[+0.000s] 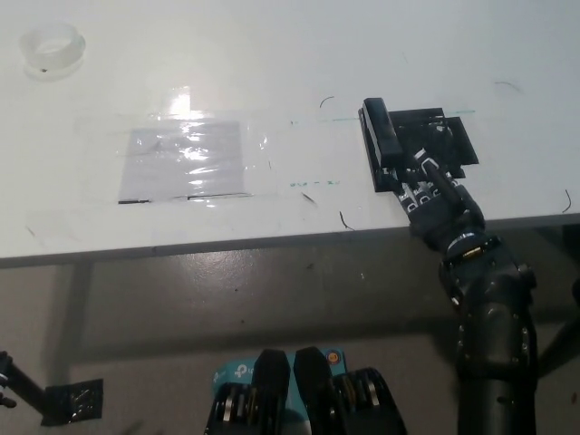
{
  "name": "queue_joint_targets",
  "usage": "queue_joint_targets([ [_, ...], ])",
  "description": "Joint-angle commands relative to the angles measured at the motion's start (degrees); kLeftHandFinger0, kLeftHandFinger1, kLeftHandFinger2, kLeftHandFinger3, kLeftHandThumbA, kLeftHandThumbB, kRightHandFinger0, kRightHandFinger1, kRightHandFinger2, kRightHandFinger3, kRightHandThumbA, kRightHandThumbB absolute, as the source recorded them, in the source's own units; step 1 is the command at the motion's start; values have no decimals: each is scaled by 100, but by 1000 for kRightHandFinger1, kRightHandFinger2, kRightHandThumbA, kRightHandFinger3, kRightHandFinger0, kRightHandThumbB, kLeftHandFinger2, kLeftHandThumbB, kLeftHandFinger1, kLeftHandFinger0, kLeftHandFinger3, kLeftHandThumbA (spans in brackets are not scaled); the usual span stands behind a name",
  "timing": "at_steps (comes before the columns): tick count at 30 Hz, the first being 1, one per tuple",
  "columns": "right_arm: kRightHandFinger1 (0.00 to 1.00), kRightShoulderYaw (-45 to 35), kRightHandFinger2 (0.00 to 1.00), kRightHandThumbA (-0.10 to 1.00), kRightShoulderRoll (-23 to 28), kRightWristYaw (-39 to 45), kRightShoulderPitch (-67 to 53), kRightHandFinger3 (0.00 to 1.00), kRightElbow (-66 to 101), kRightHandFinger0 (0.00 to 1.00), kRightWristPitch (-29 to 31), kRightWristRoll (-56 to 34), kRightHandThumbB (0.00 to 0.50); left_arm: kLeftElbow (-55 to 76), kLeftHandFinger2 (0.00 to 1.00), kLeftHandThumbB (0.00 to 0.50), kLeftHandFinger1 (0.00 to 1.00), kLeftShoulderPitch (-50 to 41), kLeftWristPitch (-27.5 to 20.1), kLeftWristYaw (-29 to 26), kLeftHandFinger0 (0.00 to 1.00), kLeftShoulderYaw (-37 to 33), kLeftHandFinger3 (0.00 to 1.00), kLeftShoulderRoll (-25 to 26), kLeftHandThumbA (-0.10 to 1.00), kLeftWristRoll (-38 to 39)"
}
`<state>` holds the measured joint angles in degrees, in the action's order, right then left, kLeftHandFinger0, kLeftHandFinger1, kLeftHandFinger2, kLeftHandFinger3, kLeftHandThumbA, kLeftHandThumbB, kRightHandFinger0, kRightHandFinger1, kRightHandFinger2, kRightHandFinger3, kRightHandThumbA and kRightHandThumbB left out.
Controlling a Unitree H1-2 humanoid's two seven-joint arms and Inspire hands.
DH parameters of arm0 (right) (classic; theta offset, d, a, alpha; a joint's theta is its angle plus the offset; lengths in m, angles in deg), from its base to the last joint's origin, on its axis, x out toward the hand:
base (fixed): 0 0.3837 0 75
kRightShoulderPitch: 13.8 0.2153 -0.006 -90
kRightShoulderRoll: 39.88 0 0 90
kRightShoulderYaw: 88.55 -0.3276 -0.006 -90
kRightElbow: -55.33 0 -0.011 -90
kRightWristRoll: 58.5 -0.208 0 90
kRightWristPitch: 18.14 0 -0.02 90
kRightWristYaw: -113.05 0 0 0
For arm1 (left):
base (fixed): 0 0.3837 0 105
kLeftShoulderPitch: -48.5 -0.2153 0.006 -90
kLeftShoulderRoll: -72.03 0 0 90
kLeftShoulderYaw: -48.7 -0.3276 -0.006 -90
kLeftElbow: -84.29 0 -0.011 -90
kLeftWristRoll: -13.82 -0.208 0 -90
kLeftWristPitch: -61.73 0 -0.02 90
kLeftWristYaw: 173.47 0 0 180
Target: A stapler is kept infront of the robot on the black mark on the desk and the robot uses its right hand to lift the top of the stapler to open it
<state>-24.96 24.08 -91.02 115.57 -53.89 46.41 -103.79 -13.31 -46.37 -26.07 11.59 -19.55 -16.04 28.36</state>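
A: Where is the stapler?

B: The black stapler (384, 138) lies on a black mark (446, 140) on the white desk (272, 72), toward its right side near the front edge.

A: And the robot's hand?

B: The black right hand (433, 195) reaches over the desk edge, its fingers (424, 172) resting on the mark just beside the stapler's near end (whether they grip anything, I cannot tell). The left hand is out of view.

A: Anything else?

B: A taped clear sheet (186, 161) sits mid-desk, and a tape roll (53, 49) at the far left corner.
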Motion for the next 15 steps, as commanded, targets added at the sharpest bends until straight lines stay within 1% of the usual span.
queue_joint_targets([
  [1, 972, -49, 1000, 1000, -20, 77, 470, 1000, -13, 859, 167, -89, 57, 157, 706, 11, 523, -89, -133, -2, 414, 6, 888, 44, 760, 6],
  [4, 954, -12, 1000, 1000, -41, 40, 551, 1000, -58, 841, 183, -9, 57, 154, 730, 4, 519, -137, -124, 27, 421, 12, 895, 37, 756, 42],
  [5, 961, 17, 1000, 1000, -50, 76, 589, 1000, -82, 856, 204, 6, 53, 124, 734, 9, 530, -150, -166, 42, 427, 8, 893, 44, 756, 36],
  [6, 957, 37, 1000, 1000, -60, 74, 633, 1000, -127, 851, 225, 36, 59, 106, 736, 17, 534, -172, -194, 57, 429, 6, 897, 45, 756, 39],
  [8, 915, 47, 982, 1000, -77, 74, 751, 1000, -230, 805, 250, 49, 64, 83, 731, 20, 529, -195, -254, 65, 422, -11, 899, 62, 765, -2],
  [12, 926, 90, 976, 1000, -107, 151, 915, 1000, -284, 818, 283, 63, 70, 108, 725, 33, 524, -214, -207, 55, 408, -9, 896, 62, 767, 16],
  [15, 926, 131, 970, 1000, -130, 113, 1051, 1000, -336, 812, 311, 164, 54, 157, 714, 12, 513, -224, -177, 50, 398, 7, 881, 42, 758, 56],
])
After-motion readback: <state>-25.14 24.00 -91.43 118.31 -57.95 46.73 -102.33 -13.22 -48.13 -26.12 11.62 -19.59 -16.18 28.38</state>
